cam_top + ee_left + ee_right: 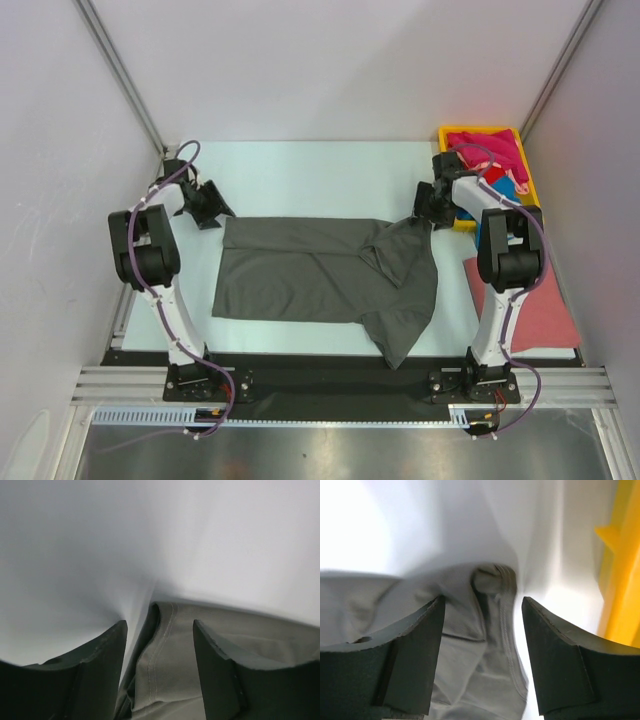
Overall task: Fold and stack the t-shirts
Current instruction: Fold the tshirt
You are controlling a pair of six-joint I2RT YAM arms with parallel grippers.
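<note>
A large dark grey t-shirt lies spread on the table, its right part folded over and rumpled. My left gripper is at its far left corner. In the left wrist view the gripper is open, with the stitched hem corner between the fingers. My right gripper is at the far right corner. In the right wrist view the gripper is open around a bunched hem. A salmon-pink shirt lies flat at the right. Magenta and blue shirts lie in the tray.
The yellow plastic tray stands at the far right corner, just behind my right gripper; its wall shows in the right wrist view. White walls enclose the table on the left, back and right.
</note>
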